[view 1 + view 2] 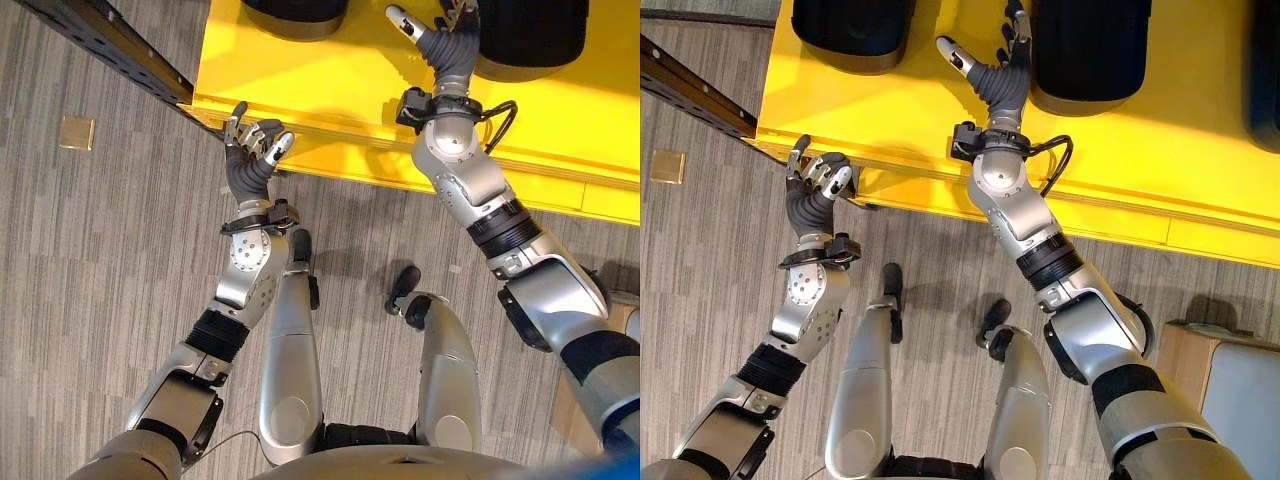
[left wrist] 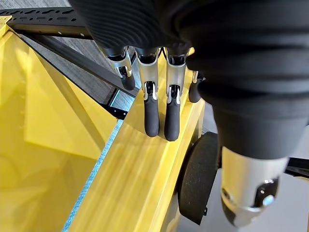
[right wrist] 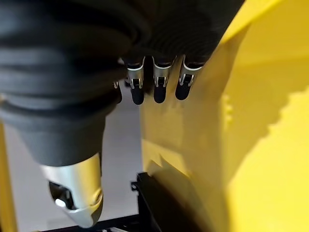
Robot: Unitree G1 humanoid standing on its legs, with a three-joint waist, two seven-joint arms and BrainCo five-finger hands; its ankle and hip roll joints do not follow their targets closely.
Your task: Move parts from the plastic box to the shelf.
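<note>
A large yellow shelf is in front of me with big black rounded parts on it: one at the left (image 1: 852, 30), one in the middle (image 1: 1090, 50) and one at the right edge (image 1: 1265, 70). My right hand (image 1: 1000, 75) reaches over the shelf. Its thumb sticks out and its fingers lie straight along the left side of the middle part, holding nothing. My left hand (image 1: 250, 165) hovers at the shelf's near left rim with relaxed fingers (image 2: 157, 111) just above the yellow edge (image 2: 135, 183), empty.
A dark perforated metal rail (image 1: 110, 45) runs diagonally at the shelf's left corner. A small tan square (image 1: 76, 131) lies on the grey striped floor. A black rounded part sits on the shelf. A wooden-edged white object (image 1: 1230, 380) stands at the lower right.
</note>
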